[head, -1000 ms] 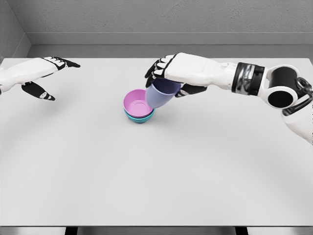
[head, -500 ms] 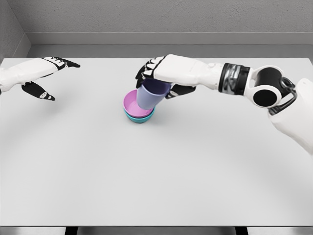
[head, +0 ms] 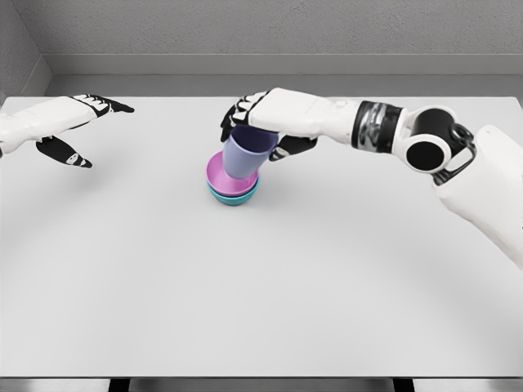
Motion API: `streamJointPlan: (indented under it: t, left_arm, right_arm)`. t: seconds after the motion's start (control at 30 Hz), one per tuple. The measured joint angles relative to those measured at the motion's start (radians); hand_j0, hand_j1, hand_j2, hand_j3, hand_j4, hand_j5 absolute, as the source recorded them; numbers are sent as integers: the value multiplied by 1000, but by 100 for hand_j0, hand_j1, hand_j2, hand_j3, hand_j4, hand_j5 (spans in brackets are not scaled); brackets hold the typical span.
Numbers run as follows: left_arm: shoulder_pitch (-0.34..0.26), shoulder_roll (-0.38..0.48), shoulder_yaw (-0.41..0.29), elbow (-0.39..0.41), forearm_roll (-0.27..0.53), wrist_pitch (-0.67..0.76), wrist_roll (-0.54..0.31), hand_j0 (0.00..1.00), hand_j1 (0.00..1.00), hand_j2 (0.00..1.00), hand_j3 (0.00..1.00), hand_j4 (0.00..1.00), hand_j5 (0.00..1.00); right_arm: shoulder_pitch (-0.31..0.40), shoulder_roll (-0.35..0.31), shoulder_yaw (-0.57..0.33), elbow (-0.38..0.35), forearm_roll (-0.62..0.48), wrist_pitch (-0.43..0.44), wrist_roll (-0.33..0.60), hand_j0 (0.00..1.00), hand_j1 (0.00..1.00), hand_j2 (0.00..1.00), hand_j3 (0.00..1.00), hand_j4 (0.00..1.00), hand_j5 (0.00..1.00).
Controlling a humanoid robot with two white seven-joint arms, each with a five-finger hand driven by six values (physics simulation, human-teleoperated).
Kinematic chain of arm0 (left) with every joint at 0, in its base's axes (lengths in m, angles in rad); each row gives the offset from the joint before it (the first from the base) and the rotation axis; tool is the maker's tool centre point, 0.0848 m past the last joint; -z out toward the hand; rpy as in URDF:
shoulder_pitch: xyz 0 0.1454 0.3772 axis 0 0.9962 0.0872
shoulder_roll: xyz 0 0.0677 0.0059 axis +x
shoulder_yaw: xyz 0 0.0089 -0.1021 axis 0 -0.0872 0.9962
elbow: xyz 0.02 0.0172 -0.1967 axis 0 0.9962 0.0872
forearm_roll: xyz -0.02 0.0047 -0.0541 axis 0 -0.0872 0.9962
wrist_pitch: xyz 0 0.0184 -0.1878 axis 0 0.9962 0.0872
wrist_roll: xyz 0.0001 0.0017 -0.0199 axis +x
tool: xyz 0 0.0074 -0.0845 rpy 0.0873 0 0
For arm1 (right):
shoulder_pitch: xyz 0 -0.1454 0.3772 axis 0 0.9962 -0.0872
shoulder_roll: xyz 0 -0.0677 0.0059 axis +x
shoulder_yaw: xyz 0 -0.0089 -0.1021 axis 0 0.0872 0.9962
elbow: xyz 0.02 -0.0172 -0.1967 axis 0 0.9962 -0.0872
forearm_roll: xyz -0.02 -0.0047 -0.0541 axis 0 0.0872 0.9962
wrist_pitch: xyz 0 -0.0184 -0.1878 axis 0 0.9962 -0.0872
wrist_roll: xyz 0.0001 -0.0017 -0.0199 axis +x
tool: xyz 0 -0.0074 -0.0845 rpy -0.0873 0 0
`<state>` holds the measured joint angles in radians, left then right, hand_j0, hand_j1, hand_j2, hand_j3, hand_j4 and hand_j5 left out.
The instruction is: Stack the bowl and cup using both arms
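Observation:
A pink bowl (head: pixel 216 175) sits nested in a teal bowl (head: pixel 235 198) near the middle of the white table (head: pixel 261 269). My right hand (head: pixel 257 131) is shut on a lavender cup (head: pixel 245 154), gripping its upper part from above. The cup hangs slightly tilted, its base down inside the pink bowl. Whether the base touches the bowl I cannot tell. My left hand (head: pixel 78 126) hovers open over the table's far left, well away from the bowls.
A grey wall (head: pixel 261 33) runs behind the table's far edge. The right forearm (head: pixel 368 126) stretches across the table's upper right.
My right hand has carried the cup leftward and down, from beside the bowls to inside the pink bowl. The left arm has stayed still.

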<state>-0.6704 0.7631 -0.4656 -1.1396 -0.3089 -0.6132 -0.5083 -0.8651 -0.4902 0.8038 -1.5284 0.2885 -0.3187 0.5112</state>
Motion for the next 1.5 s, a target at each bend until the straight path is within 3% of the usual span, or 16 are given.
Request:
streamJointPlan:
  t: [1.13,1.17,1.2,1.5]
  left_arm:
    - [0,0,0,0,0,0,0,100,100,100,100,100,100]
    - [0,0,0,0,0,0,0,100,100,100,100,100,100]
    - [0,0,0,0,0,0,0,100,100,100,100,100,100]
    - [0,0,0,0,0,0,0,100,100,100,100,100,100]
  right_arm:
    - [-34,48,78,108,0,7,-3,61,61,61,61,61,61]
    - [-34,50,79,112,0,7,-3,73,73,73,73,73,73]
    - [-34,51,80,115,-1,10,-3,99,99,99,99,99,99]
    - [-34,69,87,120,-3,49,-4,99,99,99,99,99,99]
